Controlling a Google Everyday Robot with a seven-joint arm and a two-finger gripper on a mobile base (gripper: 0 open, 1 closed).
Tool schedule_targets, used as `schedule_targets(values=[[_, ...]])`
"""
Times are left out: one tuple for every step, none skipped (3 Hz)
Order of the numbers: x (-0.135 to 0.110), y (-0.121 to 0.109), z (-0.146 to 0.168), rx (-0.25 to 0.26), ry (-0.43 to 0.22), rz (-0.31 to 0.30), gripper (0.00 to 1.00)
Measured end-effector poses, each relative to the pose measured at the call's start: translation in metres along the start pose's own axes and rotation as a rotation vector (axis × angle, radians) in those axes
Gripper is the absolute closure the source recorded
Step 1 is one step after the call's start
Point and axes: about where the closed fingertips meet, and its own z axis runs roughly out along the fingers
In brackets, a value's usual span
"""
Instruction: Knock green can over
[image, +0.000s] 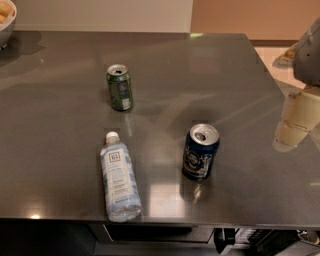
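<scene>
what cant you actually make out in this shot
- end effector: camera view, at the right edge over the table; the frame edge cuts it off.
- bowl: camera view, top left corner; mostly cut off by the frame, contents unclear.
- green can: camera view, upright; its label text is too small to read.

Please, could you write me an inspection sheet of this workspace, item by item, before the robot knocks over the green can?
Surface: grey counter, glossy, with light reflections.
Job's things: green can stands upright, left of centre towards the back, touching nothing else.
Clutter: blue can upright, nearer the front; water bottle lying on its side by the front edge; bowl at the far left corner, partly out of view.
Grippers: gripper at the right side of the counter, well apart from the green can.
Cables: nothing seen.
Surroundings: pale wall behind the counter.
</scene>
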Motion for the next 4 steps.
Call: schedule_targets(values=[[0.000, 0.000, 0.000, 0.000, 0.000, 0.000, 0.00], [-0.006, -0.014, 0.004, 0.010, -0.001, 0.016, 0.00], [-0.024, -0.042, 0.018, 0.026, -0.022, 0.018, 0.00], [-0.048, -0.076, 0.037, 0.034, -0.059, 0.021, 0.00]])
